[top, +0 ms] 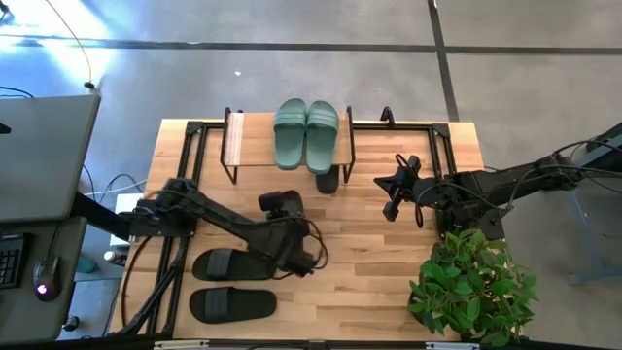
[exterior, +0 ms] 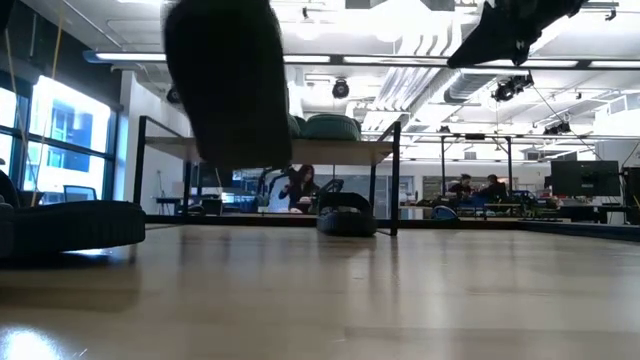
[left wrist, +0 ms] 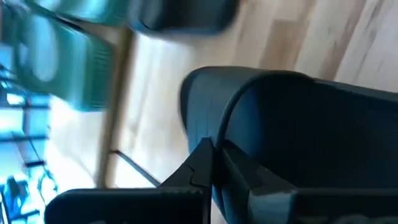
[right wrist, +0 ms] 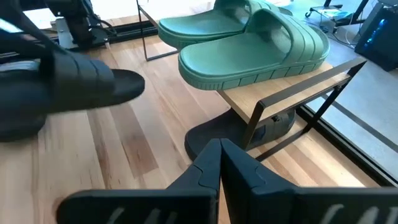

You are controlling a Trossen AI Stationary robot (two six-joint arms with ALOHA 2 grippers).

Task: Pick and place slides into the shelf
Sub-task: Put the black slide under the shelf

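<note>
The shelf (top: 236, 146) stands at the table's far edge, with the sage-green pair (top: 306, 134) (right wrist: 249, 37) resting sole-down on its top board. One black slide (top: 328, 179) (right wrist: 208, 137) lies on the table under the shelf. Two more black slides (top: 233, 264) (top: 231, 305) lie flat near the left near corner. My left gripper (top: 285, 222) (left wrist: 217, 158) hovers mid-table, shut on a fourth black slide (exterior: 230, 80) (right wrist: 62, 93). My right gripper (top: 397, 187) (right wrist: 219, 149) is shut and holds nothing, above the table to the right of the shelf. My left gripper pinches the black slide between its two fingers by a thin rim (left wrist: 225, 134); I cannot tell whether that rim belongs to the strap or the sole. The slide is lifted clear of the table and hangs roughly upright below the fingers in the low view.
A potted green plant (top: 471, 287) stands at the table's right near corner, close under the right arm. Black metal frame rails (top: 190, 131) run along the table's left and far edges. Bare wood lies between the shelf and the near edge (top: 369, 282).
</note>
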